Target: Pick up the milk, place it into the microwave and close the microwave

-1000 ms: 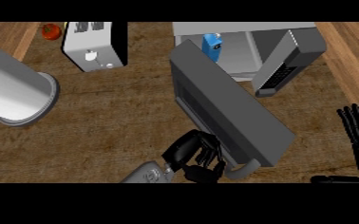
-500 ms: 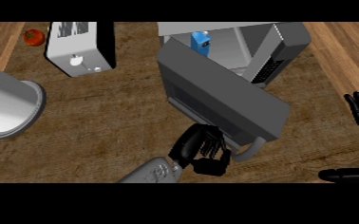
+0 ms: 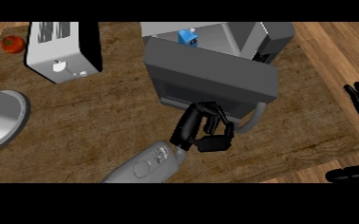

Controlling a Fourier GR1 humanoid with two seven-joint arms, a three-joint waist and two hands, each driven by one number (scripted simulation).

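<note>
The blue milk carton stands inside the grey microwave at the back centre; only its top shows above the door. The microwave door is partly swung in, its dark window facing me and its curved grey handle at its lower right corner. My left hand rests against the door's lower edge just left of the handle, fingers curled and holding nothing. Only the fingers of my right hand show, straight, at the right edge, well away from the microwave.
A white toaster stands at the back left with a red tomato beside it. A grey round dish lies at the left edge. The wooden counter ends along the lower right.
The door has swung further toward the microwave's opening, hiding more of the inside. My left hand moved forward and rightward with it.
</note>
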